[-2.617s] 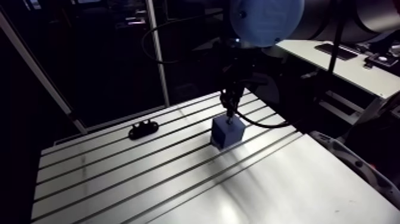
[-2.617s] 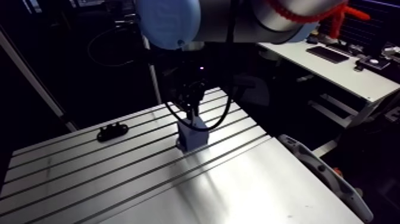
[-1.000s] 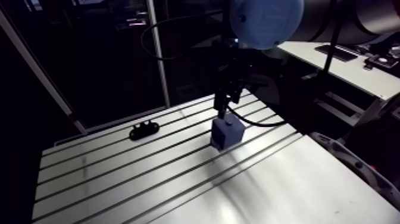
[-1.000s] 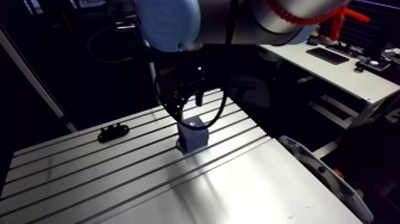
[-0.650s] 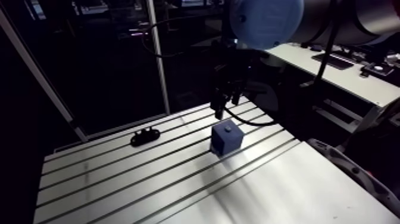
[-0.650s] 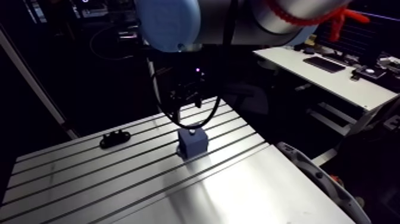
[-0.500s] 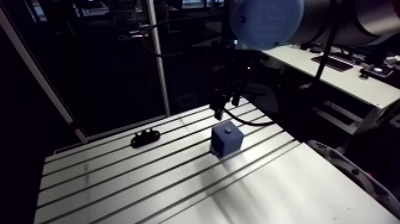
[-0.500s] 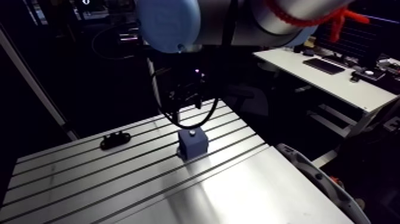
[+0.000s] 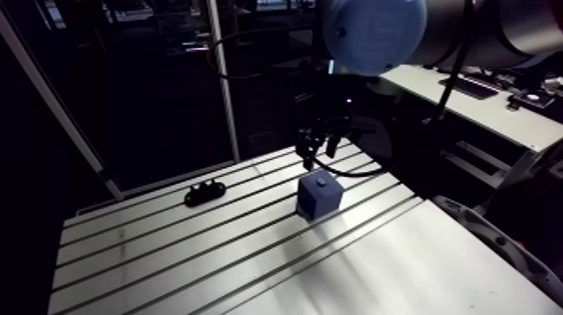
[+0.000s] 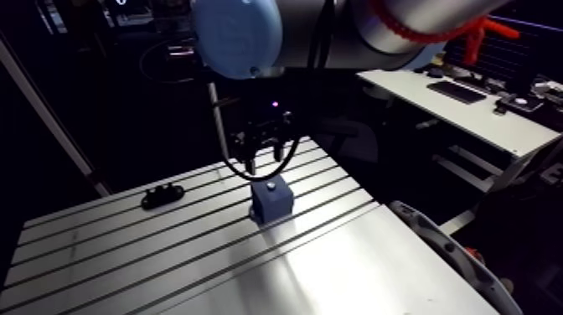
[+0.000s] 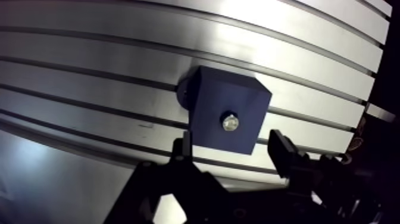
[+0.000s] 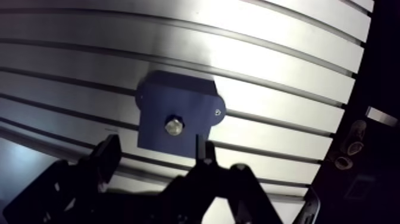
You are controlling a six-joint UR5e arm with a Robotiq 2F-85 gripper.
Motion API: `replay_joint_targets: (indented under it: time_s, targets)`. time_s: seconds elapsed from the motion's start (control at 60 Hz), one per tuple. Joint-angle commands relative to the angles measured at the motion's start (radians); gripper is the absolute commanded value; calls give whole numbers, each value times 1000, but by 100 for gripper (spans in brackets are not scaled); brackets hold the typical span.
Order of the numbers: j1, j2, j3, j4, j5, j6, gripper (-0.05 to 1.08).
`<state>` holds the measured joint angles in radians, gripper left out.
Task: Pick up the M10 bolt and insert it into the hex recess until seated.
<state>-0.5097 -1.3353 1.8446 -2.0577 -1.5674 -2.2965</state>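
Note:
A blue block (image 11: 229,110) stands on the slotted table (image 9: 167,251). The metal head of the bolt (image 11: 230,123) shows in the middle of the block's top face, upright in the recess. My gripper (image 11: 229,143) hangs above the block, open, with its two dark fingers apart and nothing between them. In the wrist view the block and bolt lie just ahead of the fingertips. In the arm view the gripper (image 9: 314,151) is clear of the block (image 9: 319,194), a short way above its far edge.
A small black fixture (image 9: 204,194) lies on the table to the left of the block, near the far edge. Bare slotted aluminium spreads in front of the block. A grey curved part (image 9: 503,243) sits off the table's right side.
Earlier my gripper was down on the block's top. It has since risen off it, leaving the bolt in the block, and the wrist has turned a little.

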Motion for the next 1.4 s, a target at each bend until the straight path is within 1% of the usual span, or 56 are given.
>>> replay_joint_targets:
  time_s: [0.017,0.117,0.183,0.267,0.383,0.717,0.9,1.067,1.183,1.4]
  targets:
    - [0,11,9,1,-4,45,36]
    - [0,21,8,0,-5,56,38]
    - [-1,32,2,0,-7,67,43]
    - [-1,35,0,1,-8,67,43]
    - [-4,52,-3,1,-16,70,44]
    - [-4,55,-5,18,-18,84,46]
    - [-4,55,-2,12,-22,102,47]
    - [-4,55,4,11,-23,104,48]
    - [-6,55,8,9,-18,104,48]
    - [-10,57,8,1,-16,102,48]
